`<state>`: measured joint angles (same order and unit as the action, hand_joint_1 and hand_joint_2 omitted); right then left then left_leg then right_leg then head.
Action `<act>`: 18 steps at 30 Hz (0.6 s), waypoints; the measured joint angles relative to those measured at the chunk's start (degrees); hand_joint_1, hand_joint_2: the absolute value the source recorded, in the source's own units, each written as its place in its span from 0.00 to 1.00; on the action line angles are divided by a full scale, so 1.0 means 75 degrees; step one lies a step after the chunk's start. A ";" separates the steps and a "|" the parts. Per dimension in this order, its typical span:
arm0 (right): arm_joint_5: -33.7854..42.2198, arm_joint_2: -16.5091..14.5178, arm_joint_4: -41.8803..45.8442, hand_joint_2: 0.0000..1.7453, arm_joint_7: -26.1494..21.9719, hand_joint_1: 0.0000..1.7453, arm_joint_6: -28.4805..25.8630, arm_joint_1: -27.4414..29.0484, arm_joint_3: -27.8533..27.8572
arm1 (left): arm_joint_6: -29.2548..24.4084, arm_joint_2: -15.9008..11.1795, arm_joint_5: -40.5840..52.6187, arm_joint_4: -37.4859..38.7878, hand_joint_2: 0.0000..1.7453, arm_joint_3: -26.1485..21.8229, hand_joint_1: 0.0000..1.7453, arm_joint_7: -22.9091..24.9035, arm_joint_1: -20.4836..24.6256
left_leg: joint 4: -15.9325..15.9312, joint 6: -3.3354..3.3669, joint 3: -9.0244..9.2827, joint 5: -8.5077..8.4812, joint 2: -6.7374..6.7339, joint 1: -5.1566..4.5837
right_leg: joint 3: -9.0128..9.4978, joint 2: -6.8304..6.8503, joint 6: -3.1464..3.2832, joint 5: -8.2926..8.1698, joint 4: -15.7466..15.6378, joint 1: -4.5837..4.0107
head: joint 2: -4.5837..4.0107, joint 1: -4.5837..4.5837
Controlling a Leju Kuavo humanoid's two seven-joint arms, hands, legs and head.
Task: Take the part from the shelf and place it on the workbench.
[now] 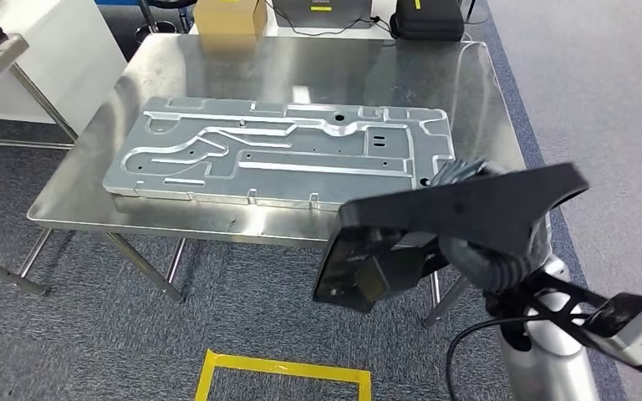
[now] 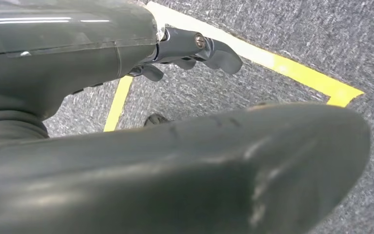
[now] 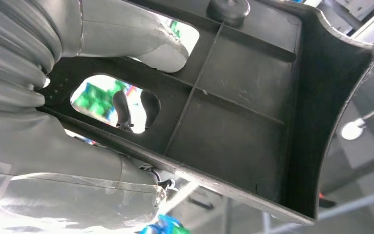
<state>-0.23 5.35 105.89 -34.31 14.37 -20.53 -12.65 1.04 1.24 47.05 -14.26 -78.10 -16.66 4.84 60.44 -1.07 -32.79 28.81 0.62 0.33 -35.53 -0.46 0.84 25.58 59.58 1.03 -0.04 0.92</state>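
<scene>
right hand (image 1: 476, 251) grips a black ribbed plastic part (image 1: 468, 209) off the shiny steel bench's (image 1: 75, 200) front right corner; left hand (image 2: 195, 48) open, holding nothing.

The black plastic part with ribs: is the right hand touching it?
Touching. In the right wrist view the right hand grips the black plastic part: its grey thumb presses on it, dark fingers show through the cutout.
</scene>
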 joint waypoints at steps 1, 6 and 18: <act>-0.0004 0.0023 0.0005 1.00 0.0034 0.73 0.0003 -0.0154 0.0056 | 0.0005 0.0006 -0.0016 0.0001 0.00 -0.0001 0.00 -0.0007 0.0003 | 0.0341 -0.0036 -0.0148 0.0187 -0.0013 0.0011 | 0.0029 0.0009 0.0035 0.0003 -0.0024 0.0012 | 0.0000 -0.0009; -0.0016 0.0144 -0.0029 1.00 0.0163 0.73 0.0014 -0.0634 0.0246 | 0.0012 0.0023 -0.0079 0.0001 0.00 -0.0026 0.00 -0.0017 -0.0013 | 0.1780 -0.0094 -0.0973 0.0497 -0.0029 0.0041 | 0.0089 0.0037 0.0084 0.0058 -0.0024 -0.0017 | 0.0000 -0.0023; 0.0155 0.0595 -0.0265 1.00 0.0299 0.73 -0.0063 -0.1398 0.0398 | 0.0176 0.0013 0.0038 0.0001 0.00 -0.0028 0.00 -0.0043 0.0024 | -0.0400 0.0377 -0.0035 -0.0464 -0.0048 0.0003 | -0.0539 0.0042 -0.0244 0.0804 0.1362 -0.0034 | 0.0000 -0.0004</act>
<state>0.93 9.81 103.90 -32.07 13.90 -31.01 -9.67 2.36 1.33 47.33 -14.25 -78.31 -16.98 5.02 57.44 1.76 -33.05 25.33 0.25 0.35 -39.58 -0.15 -0.99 31.61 69.79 0.77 -0.04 0.90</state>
